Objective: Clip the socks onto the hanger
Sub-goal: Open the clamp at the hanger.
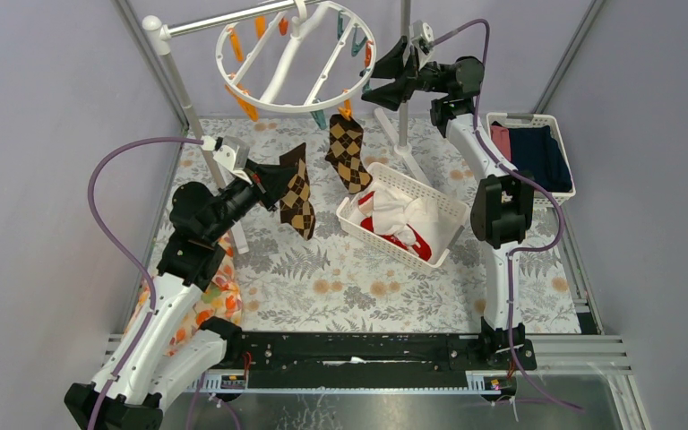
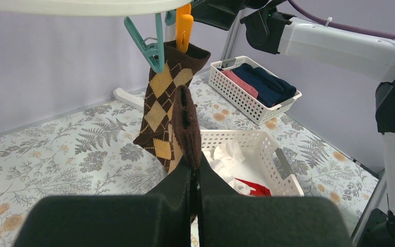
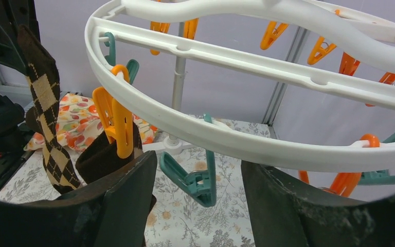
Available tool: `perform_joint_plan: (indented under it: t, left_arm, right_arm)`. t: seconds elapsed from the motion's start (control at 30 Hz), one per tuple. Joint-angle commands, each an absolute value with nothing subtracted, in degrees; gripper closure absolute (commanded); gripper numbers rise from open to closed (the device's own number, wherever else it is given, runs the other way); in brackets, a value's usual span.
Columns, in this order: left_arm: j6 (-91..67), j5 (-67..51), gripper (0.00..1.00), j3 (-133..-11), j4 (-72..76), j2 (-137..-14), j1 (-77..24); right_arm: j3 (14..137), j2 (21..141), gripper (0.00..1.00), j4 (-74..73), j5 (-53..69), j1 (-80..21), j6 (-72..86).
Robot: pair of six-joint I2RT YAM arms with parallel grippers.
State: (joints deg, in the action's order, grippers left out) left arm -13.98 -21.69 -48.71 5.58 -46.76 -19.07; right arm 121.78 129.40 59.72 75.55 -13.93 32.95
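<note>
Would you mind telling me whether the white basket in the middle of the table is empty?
No, in the top view the basket holds a heap of red and whitish socks.

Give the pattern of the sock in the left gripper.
Brown-and-tan argyle sock; clearest in the top external view.

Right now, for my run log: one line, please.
left gripper: shut on argyle sock | right gripper: open around teal clothespin | second sock: clipped on hanger

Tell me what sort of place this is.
Probably a robot lab cell staged as a laundry corner. Plain grey panels enclose a floral-covered table, with a left arm and a right arm bolted at its edge. A clothespin hanger hangs near a basket of folded clothes.
</note>
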Motion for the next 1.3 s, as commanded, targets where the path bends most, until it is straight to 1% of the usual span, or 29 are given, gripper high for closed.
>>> perform_joint_plan:
  t: [0.0,0.2,0.43,0.7,0.87,0.97,1.07,1.27]
  left_arm:
    - [-13.53,-22.34,1.00,-48.08,8.00,-46.74,-18.72]
    - [-13.53,-22.38,1.00,-48.08,8.00,-46.80,-18.70]
    - [-13.54,-22.42,1.00,-48.08,8.00,-46.87,-18.69]
    - [-13.62,-22.86,1.00,-48.04,8.22,-46.95,-18.63]
    - [-13.97,-25.34,1.00,-47.60,9.70,-47.24,-18.63]
    - [-14.46,-27.61,1.00,-47.22,11.37,-47.32,-18.58]
    - [-15.04,-29.60,1.00,-46.95,12.65,-47.67,-18.61]
    - [-16.52,-32.75,1.00,-46.67,14.73,-49.03,-18.63]
  right_arm:
    - [124.73,129.34,0.34,61.70,74.40,-14.76,34.23]
    - [124.97,129.48,0.39,61.89,74.27,-14.77,34.76]
    - [125.31,129.65,0.52,62.15,74.18,-14.78,35.80]
    - [125.18,129.17,0.70,64.34,74.50,-14.76,38.91]
    - [123.88,128.52,0.77,67.08,74.46,-14.77,41.95]
    - [123.01,128.03,0.85,67.70,74.19,-14.77,43.50]
    - [121.74,127.22,0.90,67.63,73.62,-14.76,44.44]
    - [118.46,124.71,0.97,63.82,71.66,-14.77,44.79]
